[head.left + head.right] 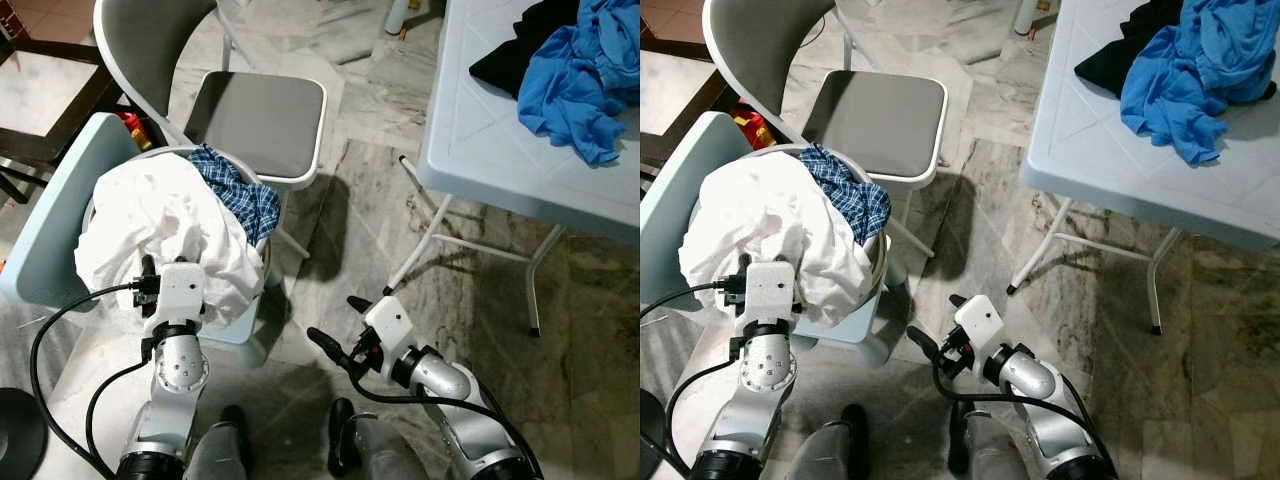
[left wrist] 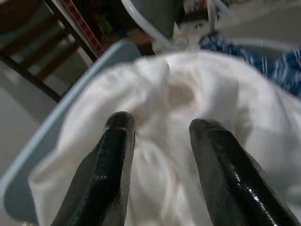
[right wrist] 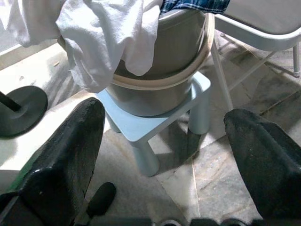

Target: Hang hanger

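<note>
So the left gripper (image 2: 157, 136) is up against the near side of a heaped white garment (image 1: 160, 225), with both black fingers (image 2: 113, 160) spread apart and nothing between them, the cloth right past the tips. That white garment is piled in a grey laundry basket (image 3: 174, 84) with a cream rim, and a blue plaid shirt (image 1: 240, 190) is stuffed into the far right part of the same basket. The basket sits on a small light blue stool (image 3: 155, 125), which is on the marble floor (image 1: 370, 220) at the left of the scene.

The right gripper (image 1: 340, 322) is high over the floor, to the right of the stool and apart from it, fingers spread wide and holding nothing.

Just beyond the basket there's a folding chair (image 1: 260, 120) with a grey seat and white frame. On the far right is a white folding table (image 1: 500, 140) with a crumpled blue garment (image 1: 580, 80) and a black garment (image 1: 520, 50) lying on it, touching each other.

As for the hanger, I honestly can't tell where it is from these views.
</note>
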### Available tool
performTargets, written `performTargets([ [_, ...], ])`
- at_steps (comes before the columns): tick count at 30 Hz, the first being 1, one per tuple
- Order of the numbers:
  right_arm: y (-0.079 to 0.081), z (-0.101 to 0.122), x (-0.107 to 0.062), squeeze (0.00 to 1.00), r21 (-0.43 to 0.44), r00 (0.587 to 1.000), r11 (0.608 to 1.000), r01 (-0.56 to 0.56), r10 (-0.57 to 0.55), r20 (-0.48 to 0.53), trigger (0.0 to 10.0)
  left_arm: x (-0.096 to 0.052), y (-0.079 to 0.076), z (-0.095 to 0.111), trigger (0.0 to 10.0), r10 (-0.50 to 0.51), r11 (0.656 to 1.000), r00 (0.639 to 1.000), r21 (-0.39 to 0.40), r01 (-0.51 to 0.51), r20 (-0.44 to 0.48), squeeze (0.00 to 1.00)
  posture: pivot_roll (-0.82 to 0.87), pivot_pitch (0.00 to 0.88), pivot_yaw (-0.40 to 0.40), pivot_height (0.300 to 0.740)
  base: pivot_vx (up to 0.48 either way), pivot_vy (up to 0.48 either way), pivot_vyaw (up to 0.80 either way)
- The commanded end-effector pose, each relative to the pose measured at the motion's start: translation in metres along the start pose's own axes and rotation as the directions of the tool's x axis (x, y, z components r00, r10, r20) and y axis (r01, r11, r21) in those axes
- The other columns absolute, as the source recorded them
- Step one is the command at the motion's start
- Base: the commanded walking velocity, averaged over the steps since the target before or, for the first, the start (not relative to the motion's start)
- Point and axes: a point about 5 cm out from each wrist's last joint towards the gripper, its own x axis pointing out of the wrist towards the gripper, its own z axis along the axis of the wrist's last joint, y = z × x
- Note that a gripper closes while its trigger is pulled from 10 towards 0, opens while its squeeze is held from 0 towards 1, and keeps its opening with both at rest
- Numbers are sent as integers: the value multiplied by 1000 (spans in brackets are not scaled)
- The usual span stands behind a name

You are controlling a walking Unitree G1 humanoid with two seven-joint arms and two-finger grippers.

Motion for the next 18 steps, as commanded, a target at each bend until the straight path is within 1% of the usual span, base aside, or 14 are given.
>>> performTargets([
  [1, 1, -7, -5, 0, 11, 1000, 1000, 2, -2, -20, 10000, -2, 3, -2, 10000, 23, 1000, 1000, -1, -23, -3, 0, -86, 310, -77, 740, 0, 0, 0],
  [4, 1, -7, -4, 0, 10, 1000, 1000, -1, 1, -19, 10000, 2, 5, -1, 10000, 37, 999, 999, -16, -37, -7, 0, -86, 310, -79, 740, 0, 0, 0],
  [6, 1, -7, -4, 0, 9, 1000, 1000, -2, 2, -18, 10000, 4, 5, -4, 10000, 39, 998, 998, -41, -41, -40, 0, -89, 310, -80, 740, 0, 0, 0],
  [9, 1, -7, -5, 0, 8, 1000, 1000, -1, 1, -19, 10000, 4, 1, -10, 10000, 13, 999, 997, -49, -17, -80, 0, -93, 311, -81, 740, 0, 0, 0],
  [11, 1, -7, -6, 0, 8, 1000, 1000, 0, 0, -19, 10000, 5, -7, -14, 10000, -36, 998, 993, -55, 30, -109, 0, -96, 312, -81, 740, 0, 0, 0],
  [16, 1, -7, -6, 0, 8, 1000, 1000, 3, -3, -20, 10000, 8, -14, -8, 10000, -56, 996, 995, -67, 51, -86, 0, -105, 314, -77, 740, 0, 0, 0],
  [18, 2, -7, -6, 0, 8, 1000, 1000, 6, -6, -20, 10000, 9, -17, -3, 10000, -70, 996, 996, -67, 65, -62, 0, -107, 314, -75, 740, 0, 0, 0],
])
